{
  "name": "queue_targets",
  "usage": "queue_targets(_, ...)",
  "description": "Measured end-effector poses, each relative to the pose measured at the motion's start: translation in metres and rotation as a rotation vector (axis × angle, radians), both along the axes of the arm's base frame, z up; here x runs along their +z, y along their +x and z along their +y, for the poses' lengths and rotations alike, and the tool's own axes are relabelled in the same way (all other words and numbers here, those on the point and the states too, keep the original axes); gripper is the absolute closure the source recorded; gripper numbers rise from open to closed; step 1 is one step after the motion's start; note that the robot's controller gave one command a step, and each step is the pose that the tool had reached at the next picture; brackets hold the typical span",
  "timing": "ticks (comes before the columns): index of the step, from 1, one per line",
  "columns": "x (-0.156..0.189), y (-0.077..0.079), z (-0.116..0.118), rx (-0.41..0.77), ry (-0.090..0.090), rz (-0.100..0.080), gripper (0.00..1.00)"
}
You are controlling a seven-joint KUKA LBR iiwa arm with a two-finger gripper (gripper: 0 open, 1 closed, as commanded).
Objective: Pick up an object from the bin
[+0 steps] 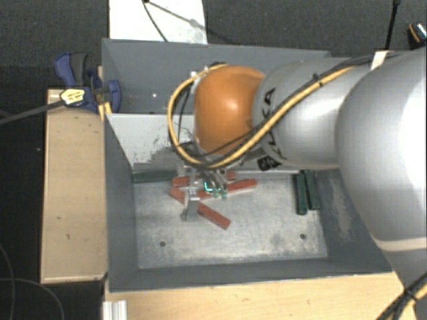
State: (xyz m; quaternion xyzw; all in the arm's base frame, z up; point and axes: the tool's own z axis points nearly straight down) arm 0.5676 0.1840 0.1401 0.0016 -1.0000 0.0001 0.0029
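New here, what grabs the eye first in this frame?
The big silver arm with its orange cover reaches from the right into the grey bin. Its gripper sits low among a few reddish-brown sticks, left of the floor's middle. Two dark green bars lie apart on the right.

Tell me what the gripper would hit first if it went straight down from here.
Probably the reddish-brown sticks crossed beneath the gripper in the bin; depth is unclear, so it may be touching them.
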Motion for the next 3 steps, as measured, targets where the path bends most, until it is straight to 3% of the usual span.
queue_targets(1, -0.073, 0.004, -0.047, 0.06, -0.001, -0.004, 0.0)
queue_targets(2, -0.069, 0.005, -0.044, 0.059, 0.002, -0.009, 1.0)
queue_targets(3, 0.07, 0.013, -0.046, 0.053, 0.003, -0.017, 1.0)
